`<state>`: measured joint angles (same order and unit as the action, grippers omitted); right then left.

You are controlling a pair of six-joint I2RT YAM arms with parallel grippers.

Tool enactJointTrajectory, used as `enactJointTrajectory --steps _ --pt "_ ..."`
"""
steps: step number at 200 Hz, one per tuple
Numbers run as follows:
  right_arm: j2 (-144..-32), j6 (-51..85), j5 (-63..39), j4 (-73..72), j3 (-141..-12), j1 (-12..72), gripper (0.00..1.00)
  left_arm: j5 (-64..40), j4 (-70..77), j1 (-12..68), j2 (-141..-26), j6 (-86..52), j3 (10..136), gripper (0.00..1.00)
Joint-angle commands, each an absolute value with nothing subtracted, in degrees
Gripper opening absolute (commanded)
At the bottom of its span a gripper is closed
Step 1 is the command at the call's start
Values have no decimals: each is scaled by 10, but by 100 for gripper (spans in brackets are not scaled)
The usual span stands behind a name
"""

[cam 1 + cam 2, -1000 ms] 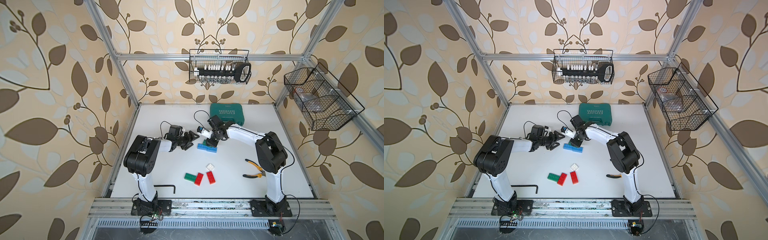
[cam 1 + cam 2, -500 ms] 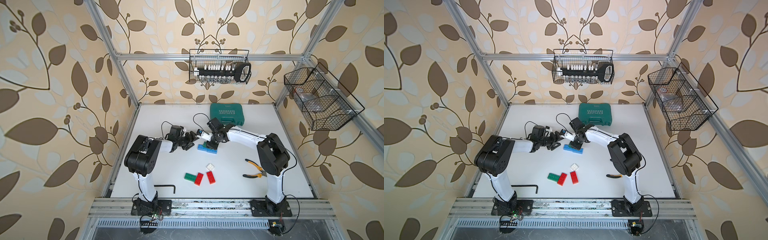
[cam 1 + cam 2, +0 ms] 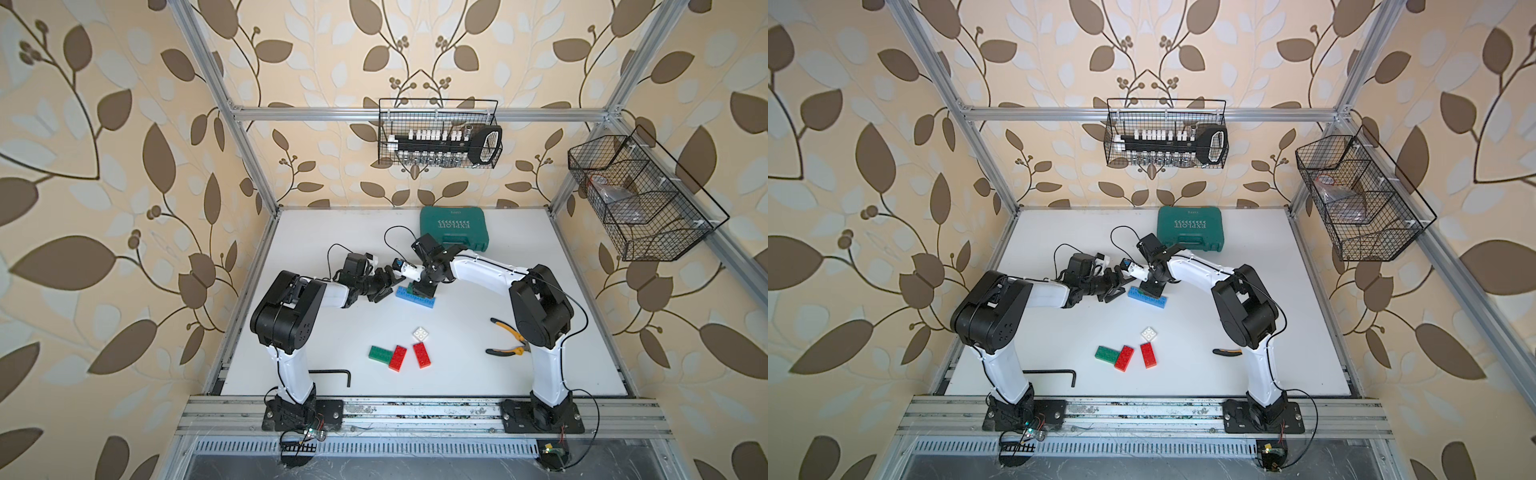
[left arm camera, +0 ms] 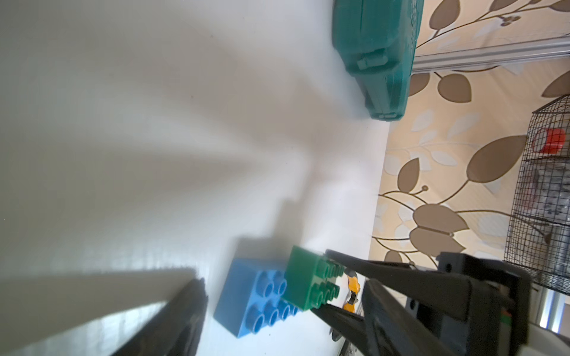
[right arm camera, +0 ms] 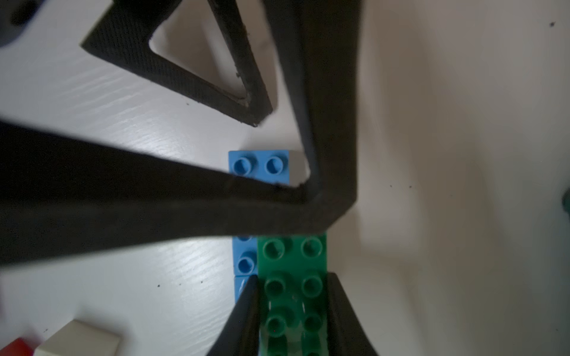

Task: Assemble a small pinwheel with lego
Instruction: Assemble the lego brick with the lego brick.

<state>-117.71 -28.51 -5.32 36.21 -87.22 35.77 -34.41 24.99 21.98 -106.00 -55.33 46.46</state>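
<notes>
Down on the white table, on the side of the teal tool case that faces the arm bases, both arms meet over the build. The right gripper is clamped narrow on a green brick, one finger on each long side, and the right wrist view shows it plainly. That green brick sits on top of the blue bricks, two laid end to end in a row just in front of the case, and it overhangs one long edge of the row rather than sitting square. Whether it is pressed fully home cannot be told. The left gripper comes in from the left, at the left end of the row, jaws spread wide, nothing held; the end of the blue row lies between its fingers, with clear table showing beside one of them in the left wrist view. Further from the case, toward the bases, the loose pieces wait: a white square brick, two red bricks just beyond it, and a second green brick touching one red. Yellow-handled pliers lie beside the right arm, and a black hex key lies farthest from the case, by the left arm's base.
</notes>
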Motion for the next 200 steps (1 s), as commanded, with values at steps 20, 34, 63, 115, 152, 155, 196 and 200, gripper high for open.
enactJointTrajectory --steps 20,34,63,115,152,155,196,200 --pt "-1238 -278 -10 434 -825 364 9 -291 117 266 -1091 -461 478 82" --pt "-1244 -284 -7 437 -829 366 9 -289 124 266 -1100 -481 467 82" --pt "-1228 -337 -11 428 -823 365 10 -304 222 223 -1042 -582 390 83" --pt "-1200 -494 -83 451 -830 344 16 -263 -5 212 -865 -507 431 86" --pt "-1213 -496 -87 444 -861 345 28 -293 -61 208 -821 -506 398 87" --pt "-1214 -496 -87 444 -863 347 29 -295 -65 207 -811 -506 396 88" --pt "-1187 -463 -86 410 -872 346 49 -299 -152 205 -754 -497 384 93" --pt "-1180 -461 -85 404 -869 348 52 -301 -159 205 -749 -497 383 94"
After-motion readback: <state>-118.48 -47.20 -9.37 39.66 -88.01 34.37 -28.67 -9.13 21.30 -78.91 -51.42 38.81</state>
